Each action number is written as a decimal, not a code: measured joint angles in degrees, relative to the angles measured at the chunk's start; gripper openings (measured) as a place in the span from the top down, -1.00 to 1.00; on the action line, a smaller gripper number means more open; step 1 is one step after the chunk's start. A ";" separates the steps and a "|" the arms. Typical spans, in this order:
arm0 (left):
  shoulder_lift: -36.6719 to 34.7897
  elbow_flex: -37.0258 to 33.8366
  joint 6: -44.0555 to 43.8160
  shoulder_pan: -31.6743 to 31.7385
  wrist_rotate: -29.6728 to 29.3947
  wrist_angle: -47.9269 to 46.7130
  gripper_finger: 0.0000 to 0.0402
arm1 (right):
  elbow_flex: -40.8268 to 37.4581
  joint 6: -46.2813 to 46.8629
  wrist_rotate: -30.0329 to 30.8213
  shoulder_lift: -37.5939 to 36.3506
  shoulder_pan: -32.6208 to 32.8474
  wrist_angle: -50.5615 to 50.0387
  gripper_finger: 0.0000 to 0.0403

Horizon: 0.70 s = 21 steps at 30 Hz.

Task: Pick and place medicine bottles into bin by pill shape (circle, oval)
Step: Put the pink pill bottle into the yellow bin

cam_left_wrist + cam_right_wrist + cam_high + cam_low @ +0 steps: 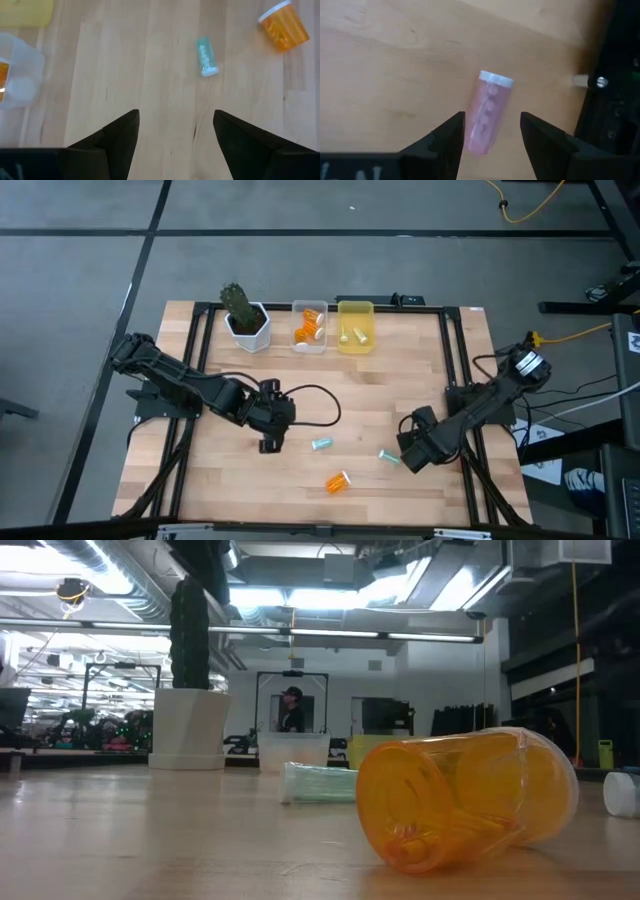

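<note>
Teal bottle [487, 112] lies on the wooden table [400, 380] between the right gripper's [492, 132] released fingers; the left gripper [175, 130] hovers spread, empty, near a teal bottle [206, 57].

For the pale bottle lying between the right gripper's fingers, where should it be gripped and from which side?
Grip the pale bottle across the middle of its round body, coming straight down from above. It lies flat on the table, white cap pointing away from the wrist, and the right gripper is open with a finger on each long side, so closing should pinch its narrow width.
</note>
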 joint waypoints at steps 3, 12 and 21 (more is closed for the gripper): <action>0.00 0.00 -0.07 0.00 0.00 0.43 -0.24 | -3.44 0.39 -0.04 0.43 0.00 4.35 0.04; 0.00 0.00 -1.49 -0.02 0.02 0.38 -0.24 | -7.39 3.15 1.00 0.23 0.07 10.33 0.04; 0.00 0.00 -1.56 -0.02 -0.04 0.55 -0.24 | -5.81 2.82 3.69 0.54 0.02 8.94 0.15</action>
